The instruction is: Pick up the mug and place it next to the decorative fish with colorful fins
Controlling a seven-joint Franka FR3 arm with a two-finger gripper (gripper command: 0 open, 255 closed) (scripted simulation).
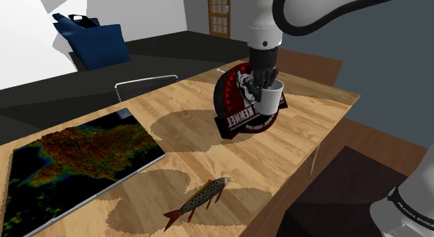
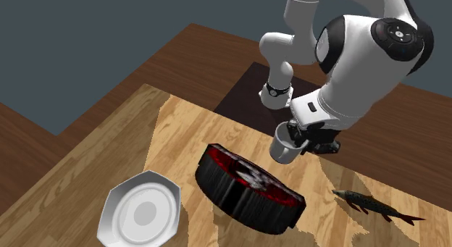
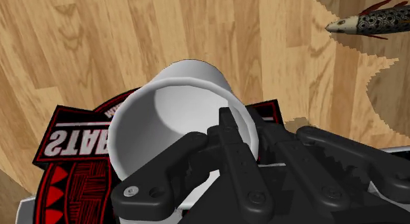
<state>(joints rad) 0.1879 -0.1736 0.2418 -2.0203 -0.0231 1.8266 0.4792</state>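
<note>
One step done: the mug [image 1: 268, 98] is hanging in the pincer [image 1: 265, 81], which suggests the pick-up is complete.
Pincer state: it is closing narrowly on the mug's wall, with one jaw reaching inside the rim and the other pressing from outside.
Mug pose: it is tilting, its open mouth turning up toward the wrist, and it is looking empty.
Mug height: it appears to be riding clear of the wood. The gap under its base is hard to read, so I am judging this from the second exterior view.
Below the pincer: a round black-and-red disc [image 2: 246, 187] is standing on edge on the table [image 1: 306, 142], with the mug hovering over its near edge.
Fish: the fish [image 1: 199, 198] is lying flat on bare wood well apart from the pincer, out past the disc's rim and touching nothing.
Off to the sides: a white plate [image 2: 141, 209] is sitting beyond the disc on the side away from the pincer. A dark map board [image 1: 73, 159] is lying farther off than the fish.
What is left: the carry across to the fish, the lowering, and the release are all waiting.
Next move: the pincer is needing a sideways run away from the disc to the fish. It then needs a descent just beside the fish, not on its tail or fins.
Progress: the task is looking under halfway done.
</note>
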